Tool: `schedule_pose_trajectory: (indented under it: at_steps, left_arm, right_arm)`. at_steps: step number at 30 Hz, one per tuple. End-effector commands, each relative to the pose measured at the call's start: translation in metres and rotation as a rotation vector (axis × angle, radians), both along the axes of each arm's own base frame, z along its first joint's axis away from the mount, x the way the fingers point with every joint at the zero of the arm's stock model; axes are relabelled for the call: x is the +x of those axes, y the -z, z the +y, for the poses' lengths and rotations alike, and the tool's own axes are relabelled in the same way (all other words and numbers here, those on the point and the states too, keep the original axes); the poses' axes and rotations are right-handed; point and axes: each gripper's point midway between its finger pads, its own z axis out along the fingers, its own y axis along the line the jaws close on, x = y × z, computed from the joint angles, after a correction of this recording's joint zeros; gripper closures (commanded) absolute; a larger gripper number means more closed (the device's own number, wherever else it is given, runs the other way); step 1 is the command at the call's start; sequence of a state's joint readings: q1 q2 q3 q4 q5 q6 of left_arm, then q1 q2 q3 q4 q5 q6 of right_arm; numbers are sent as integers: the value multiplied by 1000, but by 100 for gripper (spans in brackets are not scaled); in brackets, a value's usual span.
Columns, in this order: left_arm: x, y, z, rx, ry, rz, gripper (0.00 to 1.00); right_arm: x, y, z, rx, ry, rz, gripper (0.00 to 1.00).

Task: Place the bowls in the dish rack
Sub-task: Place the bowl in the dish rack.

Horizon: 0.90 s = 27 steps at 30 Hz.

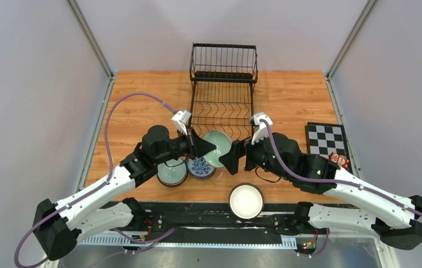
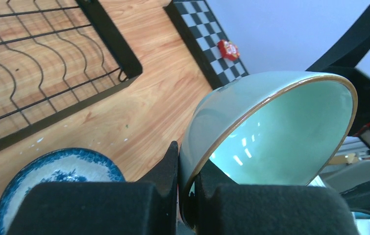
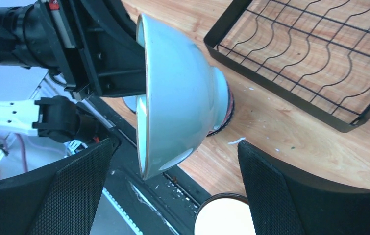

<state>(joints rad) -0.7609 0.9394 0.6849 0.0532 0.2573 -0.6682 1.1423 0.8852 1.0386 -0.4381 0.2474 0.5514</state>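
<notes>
Over the wooden table [image 1: 298,100], the left gripper [image 1: 207,146] pinches the rim of a pale green bowl [image 2: 271,132], fingers [image 2: 165,171] clamped on either side of its edge. The bowl hangs tipped on its side just in front of the black wire dish rack [image 1: 222,95], outside it. The right gripper [image 1: 234,157] faces it with fingers [image 3: 70,191] spread wide on both sides of the bowl, seemingly not touching. On the table below sit a blue-and-white bowl [image 1: 200,166], a second green bowl [image 1: 172,172] and, nearer the arms, a white bowl [image 1: 246,201]. A checkered board [image 1: 326,139] lies to the right.
</notes>
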Motion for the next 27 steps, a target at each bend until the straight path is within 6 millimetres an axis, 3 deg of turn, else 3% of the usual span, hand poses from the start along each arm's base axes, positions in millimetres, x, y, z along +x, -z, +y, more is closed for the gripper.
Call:
schedule_pose_trajectory:
  at_steps: [1,18,27]
  left_arm:
    - [-7,-52,-6,-201,67,-105,100]
    - [-19,-83,-5,-387,127,-128,100]
    - [-18,-83,-8,-395,138,-110,100]
  right_arm:
    - [-8,-7,7,76,-41,24,0]
    - [-19,-45,13,216,-133,-54,3]
    - [-25,-54,16,223,-198,-125,4]
